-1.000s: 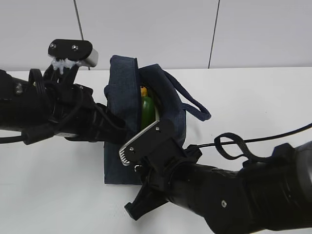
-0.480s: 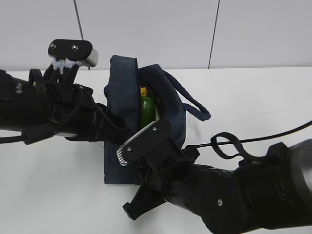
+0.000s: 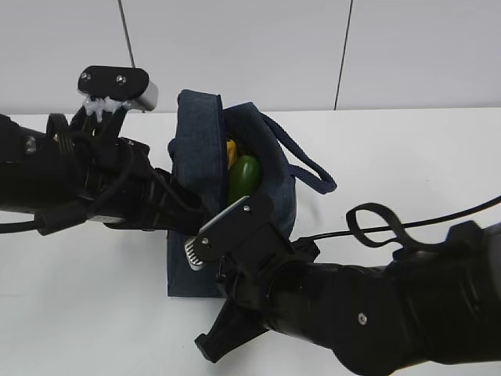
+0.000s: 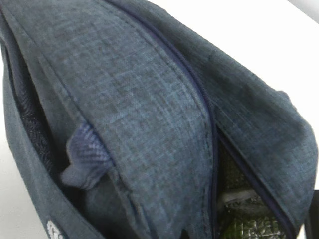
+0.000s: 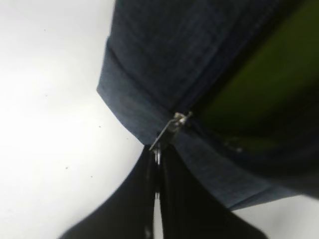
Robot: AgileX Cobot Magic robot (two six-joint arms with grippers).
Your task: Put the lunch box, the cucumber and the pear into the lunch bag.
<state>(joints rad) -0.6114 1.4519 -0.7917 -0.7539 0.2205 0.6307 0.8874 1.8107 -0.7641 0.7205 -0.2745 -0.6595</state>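
Two claws are on the lunch bag (image 3: 235, 196), which stands at frame centre on the white counter (image 3: 407, 157). At left, your left claw (image 3: 205, 213) is in front of the bag, its fingers hidden by its own dark body; its wrist view shows only dark fabric, zipper track and silver lining. It is closed, apparently pinching the flap, but you cannot confirm what it holds. At centre, the cucumber (image 3: 243, 178) and a sliver of yellow pear (image 3: 231, 149) show inside the open mouth. The lunch box cannot be made out from here. Lower centre, your right claw (image 5: 158, 164) is clamped shut on the thin metal zipper pull (image 5: 167, 130) at the bag's lower corner.

Risks, as judged:
- The pull is thin and only its tip is pinched. A sideways tug could slip it free.
- The cucumber rides high near the zipper line. Closing could jam on it or wedge fabric.
- If the left hold lets go, the bag may drag or tip toward the pull.

Changes from a second ago: the right arm sits lower and further left in frame, its claw has gone from partly open to shut, and the cucumber has tilted rightward, showing more. The left arm is unmoved.
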